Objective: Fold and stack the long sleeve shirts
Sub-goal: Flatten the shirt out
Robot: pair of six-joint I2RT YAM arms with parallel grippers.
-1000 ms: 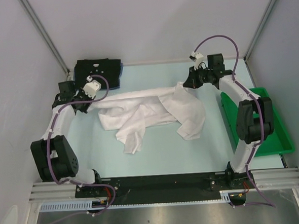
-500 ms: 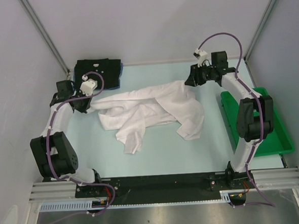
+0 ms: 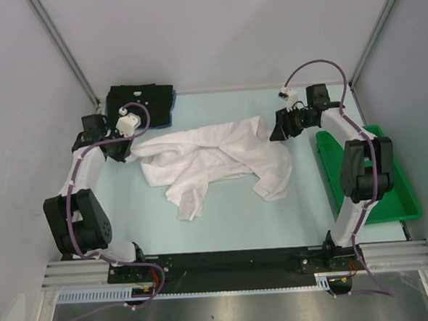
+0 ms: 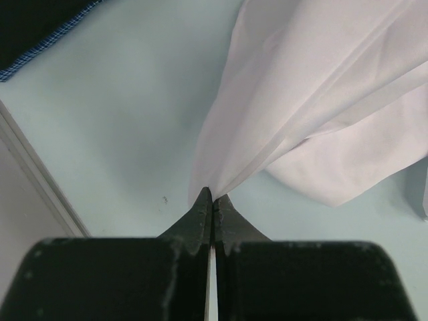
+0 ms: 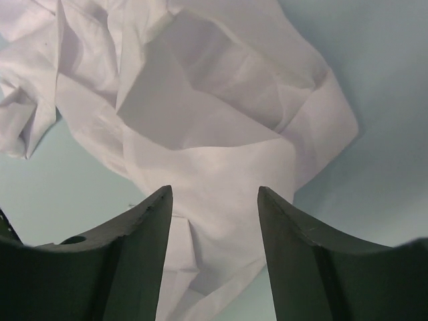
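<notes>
White shirt [image 3: 214,157] lies crumpled on pale table [image 3: 232,217].

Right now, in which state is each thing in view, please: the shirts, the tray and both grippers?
white shirt, unfolded and crumpled, one edge pinched by the left gripper.
black shirt, folded, at the far left corner.
blue shirt, under the black shirt, only an edge shows.
green tray, lying flat on the right side.
left gripper, shut on the white shirt.
right gripper, open above the white shirt, holding nothing.
</notes>
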